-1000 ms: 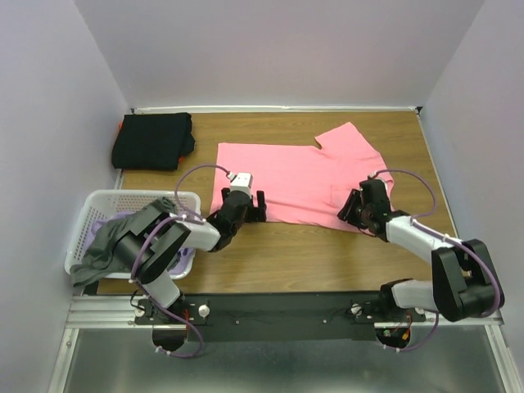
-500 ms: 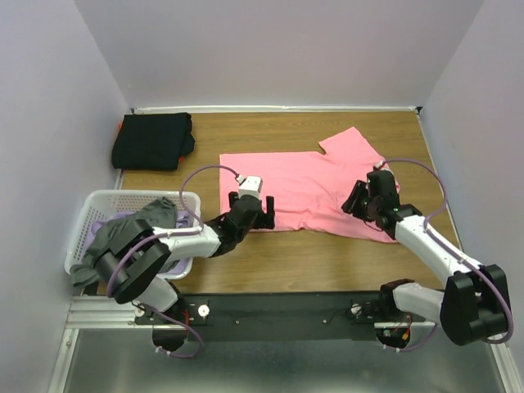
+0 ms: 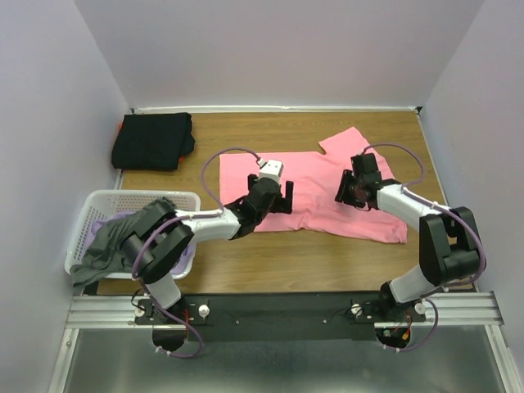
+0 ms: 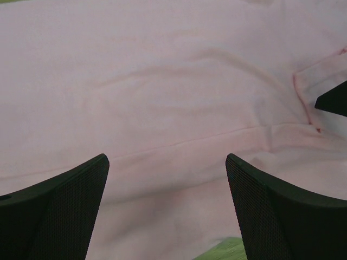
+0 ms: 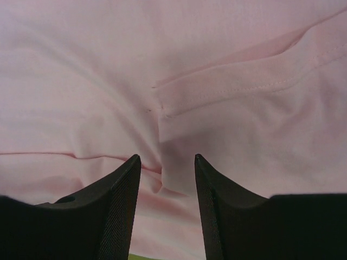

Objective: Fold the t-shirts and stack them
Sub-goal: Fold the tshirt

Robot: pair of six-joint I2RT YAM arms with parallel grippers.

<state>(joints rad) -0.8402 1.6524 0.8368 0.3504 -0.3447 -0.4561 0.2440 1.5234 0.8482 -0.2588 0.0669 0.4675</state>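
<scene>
Left pincer [image 3: 285,196] agape, grey tee [image 3: 115,237] in basket [image 3: 106,196]

No writing, label, brand or number can be read in any view; the pink t-shirt [image 3: 315,184] shows only plain cloth and stitched hems. The black t-shirt [image 3: 152,141] and the white basket [image 3: 123,199] carry nothing legible either.

A robotics lab test cell: plain pale walls [image 3: 286,49] box in a wooden table [image 3: 327,258], with two cabled robot arms [image 3: 209,227] bolted to an aluminium rail [image 3: 286,304] along its near edge.
</scene>
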